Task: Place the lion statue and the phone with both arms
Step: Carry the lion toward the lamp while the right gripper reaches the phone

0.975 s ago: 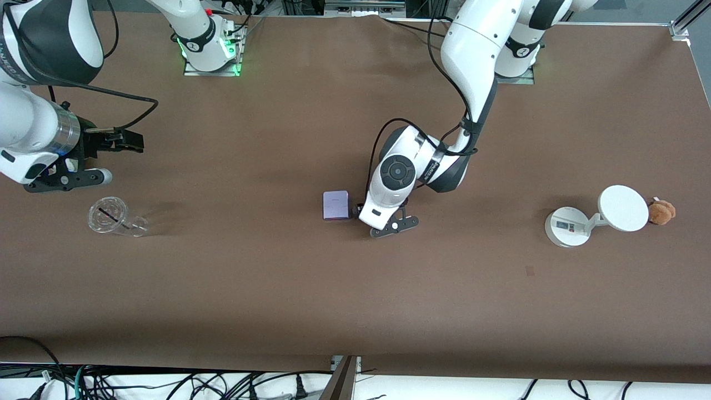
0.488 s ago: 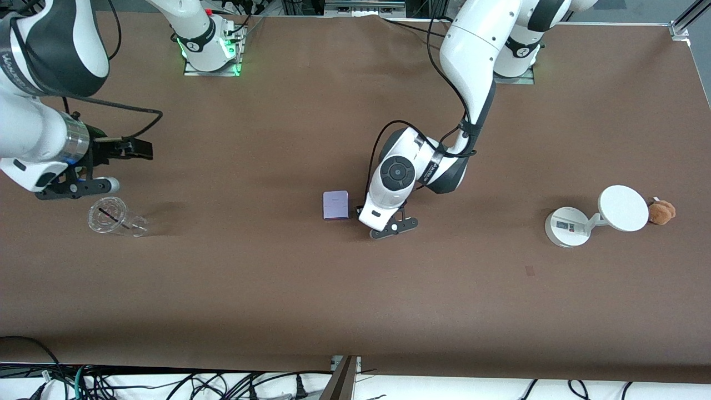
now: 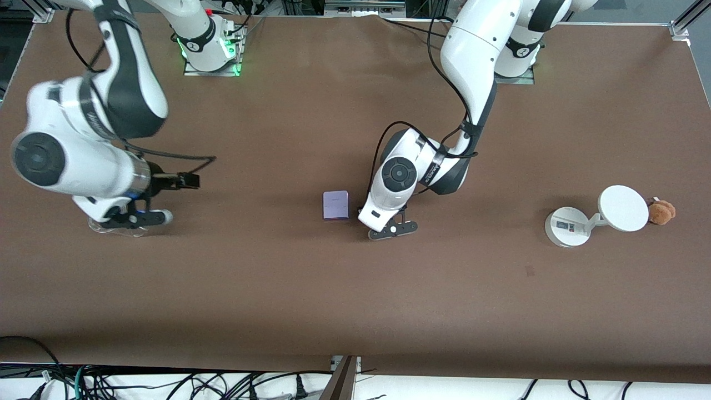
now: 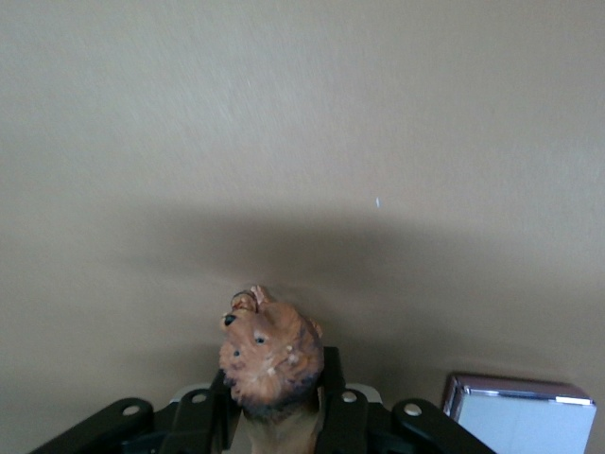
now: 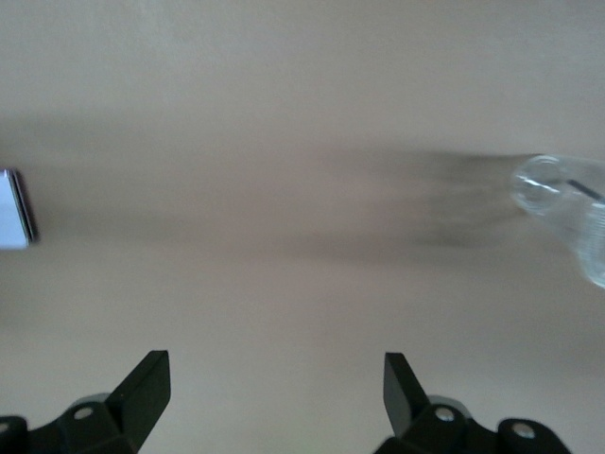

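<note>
The lion statue (image 4: 269,352), orange-brown with a darker mane, is pinched between the fingers of my left gripper (image 4: 274,383), head sticking out. In the front view the left gripper (image 3: 390,228) hangs low at mid-table and hides the lion. The lavender phone (image 3: 336,205) lies flat on the table beside it, toward the right arm's end. The phone also shows in the left wrist view (image 4: 522,421) and in the right wrist view (image 5: 11,210). My right gripper (image 3: 129,218) is open and empty (image 5: 274,378), over a clear glass cup (image 5: 565,203).
The clear cup (image 3: 99,226) is mostly covered by the right hand in the front view. A white round-based device with a disc (image 3: 566,226) stands toward the left arm's end, with a tan plush toy (image 3: 662,211) beside the disc.
The right arm has swung in toward the table's middle and now sits over the clear cup. The left gripper with the lion has barely moved.
</note>
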`<state>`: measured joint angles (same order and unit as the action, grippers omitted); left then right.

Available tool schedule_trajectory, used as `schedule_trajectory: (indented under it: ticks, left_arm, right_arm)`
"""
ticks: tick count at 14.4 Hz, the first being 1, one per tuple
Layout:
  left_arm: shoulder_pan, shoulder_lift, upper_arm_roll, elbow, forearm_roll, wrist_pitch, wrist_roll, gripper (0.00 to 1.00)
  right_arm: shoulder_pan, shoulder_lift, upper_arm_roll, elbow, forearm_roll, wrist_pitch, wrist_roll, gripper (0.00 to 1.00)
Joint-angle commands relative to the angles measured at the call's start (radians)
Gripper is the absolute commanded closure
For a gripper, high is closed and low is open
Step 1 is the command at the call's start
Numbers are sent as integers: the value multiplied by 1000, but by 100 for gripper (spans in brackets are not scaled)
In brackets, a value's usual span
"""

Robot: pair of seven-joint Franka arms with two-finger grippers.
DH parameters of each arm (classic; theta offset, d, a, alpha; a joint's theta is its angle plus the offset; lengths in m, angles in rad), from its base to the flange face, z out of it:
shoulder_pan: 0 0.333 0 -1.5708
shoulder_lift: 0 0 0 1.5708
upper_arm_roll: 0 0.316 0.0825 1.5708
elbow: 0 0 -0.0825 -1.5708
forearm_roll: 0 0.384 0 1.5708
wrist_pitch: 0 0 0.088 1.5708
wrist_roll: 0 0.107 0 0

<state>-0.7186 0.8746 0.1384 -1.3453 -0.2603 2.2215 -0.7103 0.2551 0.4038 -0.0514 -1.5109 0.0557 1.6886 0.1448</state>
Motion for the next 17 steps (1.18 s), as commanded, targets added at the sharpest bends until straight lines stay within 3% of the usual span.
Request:
schedule_trajectory:
  ticks: [1, 5, 11, 17]
  left_arm:
    - [97, -55, -3, 12, -13, -67, 148, 100]
    - [261, -137, 1, 6, -10, -270, 459, 100]
    - [505, -175, -2, -69, -8, -316, 827, 100]
    - [551, -137, 1, -78, 22, -304, 917, 100]
  right_arm:
    - [74, 36, -4, 12, 15, 60, 117, 0]
    - [180, 113, -4, 12, 15, 170, 260, 0]
    - [340, 251, -2, 15, 16, 340, 419, 0]
    - [443, 377, -2, 15, 15, 523, 565, 0]
